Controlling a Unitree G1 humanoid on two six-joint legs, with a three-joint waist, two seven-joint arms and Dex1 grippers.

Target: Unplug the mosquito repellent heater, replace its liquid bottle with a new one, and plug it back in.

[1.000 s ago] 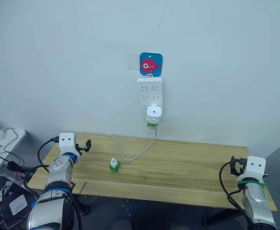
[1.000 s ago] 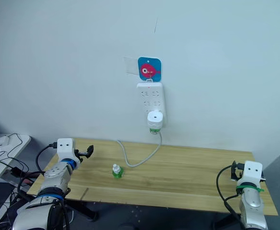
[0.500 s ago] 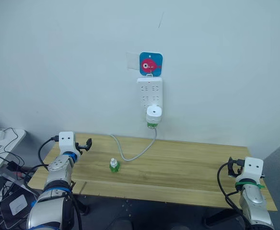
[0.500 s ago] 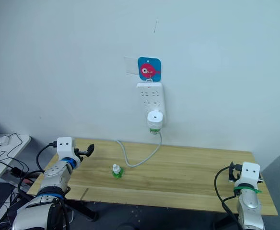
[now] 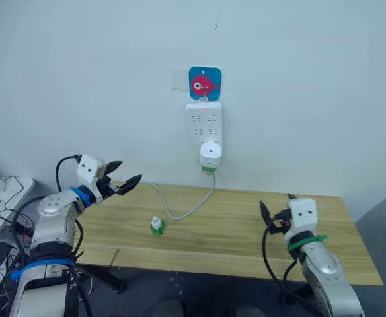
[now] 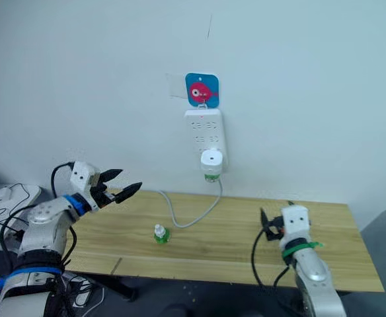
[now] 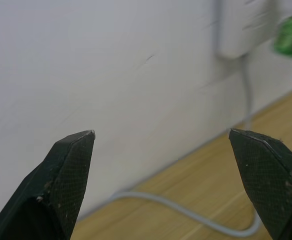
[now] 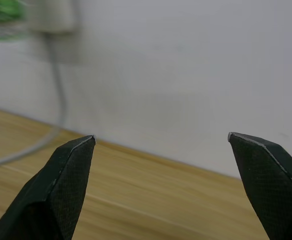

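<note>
Left gripper (image 5: 123,182) mid-left of left eye view, fingers spread, empty, raised over wooden table (image 5: 246,231). Right gripper (image 5: 266,214) lower right, fingers apart, empty. Mosquito repellent heater (image 5: 211,153) upper centre, plugged into power strip (image 5: 204,123) on white wall, liquid bottle (image 5: 208,170) beneath it. New one (image 5: 156,226) upright on table, between grippers, nearer left.

Left wrist view: blurred green bottle (image 7: 290,42) at upper right, grey cable (image 7: 186,212) across table.

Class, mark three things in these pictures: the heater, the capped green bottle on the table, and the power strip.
heater (image 5: 211,153), left eye view, its white rounded front.
capped bottle (image 5: 156,226), left eye view, its green body below the white cap.
power strip (image 6: 205,131), right eye view, the middle of its socket face.
</note>
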